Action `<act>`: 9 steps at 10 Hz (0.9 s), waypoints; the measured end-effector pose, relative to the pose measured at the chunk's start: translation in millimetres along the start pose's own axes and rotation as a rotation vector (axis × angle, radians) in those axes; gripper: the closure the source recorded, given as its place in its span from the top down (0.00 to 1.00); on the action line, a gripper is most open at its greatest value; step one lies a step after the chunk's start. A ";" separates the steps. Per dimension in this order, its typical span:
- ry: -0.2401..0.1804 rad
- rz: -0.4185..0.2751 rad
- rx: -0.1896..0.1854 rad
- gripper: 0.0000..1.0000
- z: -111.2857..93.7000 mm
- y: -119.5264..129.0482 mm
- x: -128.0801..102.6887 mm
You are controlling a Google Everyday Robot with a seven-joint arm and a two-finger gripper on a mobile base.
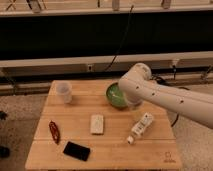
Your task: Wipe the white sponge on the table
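Note:
The white sponge (97, 124) lies flat near the middle of the light wooden table (80, 112), long side pointing away from the camera. My white arm (165, 97) reaches in from the right, its elbow above the table's back right part. The gripper (131, 103) hangs at the arm's lower end over the right rim of the green bowl, mostly hidden by the arm. It is behind and to the right of the sponge, well apart from it. Nothing touches the sponge.
A green bowl (115, 95) stands at the back centre and a translucent cup (64, 92) at the back left. A white bottle (141, 126) lies right of the sponge. A red object (54, 131) and a flat black rectangle (76, 150) lie front left. A dark wall runs behind.

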 end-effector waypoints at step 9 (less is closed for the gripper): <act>0.000 -0.217 -0.021 0.80 30.7 -20.4 -66.3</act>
